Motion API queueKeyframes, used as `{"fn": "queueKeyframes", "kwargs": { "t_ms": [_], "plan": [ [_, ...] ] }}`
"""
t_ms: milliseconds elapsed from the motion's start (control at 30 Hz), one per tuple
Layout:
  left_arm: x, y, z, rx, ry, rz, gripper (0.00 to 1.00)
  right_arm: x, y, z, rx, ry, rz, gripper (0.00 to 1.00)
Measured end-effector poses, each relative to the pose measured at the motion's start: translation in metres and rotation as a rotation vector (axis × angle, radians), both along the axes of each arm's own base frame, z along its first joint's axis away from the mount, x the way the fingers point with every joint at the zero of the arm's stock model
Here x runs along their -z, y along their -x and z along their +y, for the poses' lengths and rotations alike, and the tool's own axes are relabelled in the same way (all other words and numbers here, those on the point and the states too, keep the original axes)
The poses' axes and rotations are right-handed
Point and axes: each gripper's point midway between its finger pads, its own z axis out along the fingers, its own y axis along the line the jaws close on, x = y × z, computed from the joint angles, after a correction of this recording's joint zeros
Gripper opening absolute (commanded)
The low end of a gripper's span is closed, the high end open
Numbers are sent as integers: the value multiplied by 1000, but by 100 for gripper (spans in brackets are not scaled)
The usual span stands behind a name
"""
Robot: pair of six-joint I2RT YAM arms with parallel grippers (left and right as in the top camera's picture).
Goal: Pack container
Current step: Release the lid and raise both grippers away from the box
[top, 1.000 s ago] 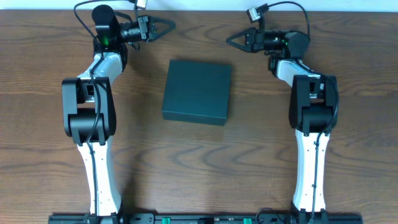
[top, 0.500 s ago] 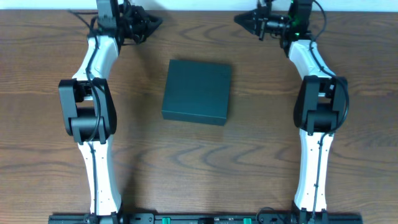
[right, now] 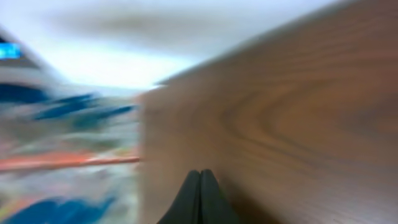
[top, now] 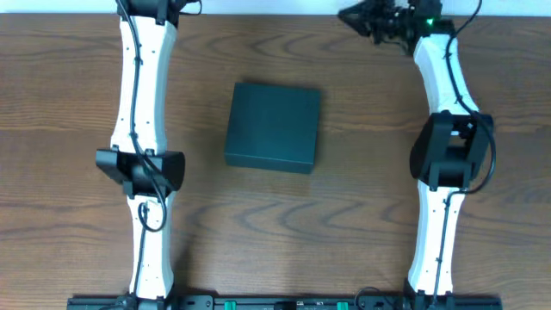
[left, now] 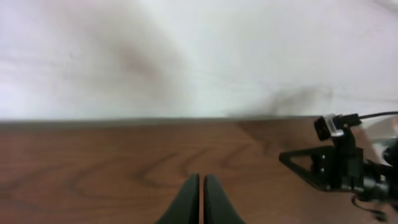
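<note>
While the dark green box [top: 274,127] sits with its lid down near the middle of the counter [top: 69,129], a little toward the far edge and well apart from both arms, the left arm [top: 142,86] stretches straight to the far edge on the left side. The left gripper [left: 202,178] lies past the top of the overhead view. Its wrist view shows the two fingers pressed together with nothing between them, pointing over the far edge at a white wall [left: 186,56]. The right arm [top: 443,77] reaches the far edge toward the right corner. The right gripper [right: 200,175] appears in a badly blurred wrist view, yet its fingers plainly meet at the tips and hold nothing. Past the counter's edge in that view are smeared blue and orange shapes I cannot identify.
</note>
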Motion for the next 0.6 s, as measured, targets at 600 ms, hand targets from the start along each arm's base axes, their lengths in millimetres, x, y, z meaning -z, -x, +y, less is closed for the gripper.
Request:
{"fn": "queueKeyframes", "kwargs": {
  "t_ms": [600],
  "plan": [
    [69, 40, 71, -155, -248, 305, 6, 5, 107, 9, -286, 840, -12, 1]
  ]
}}
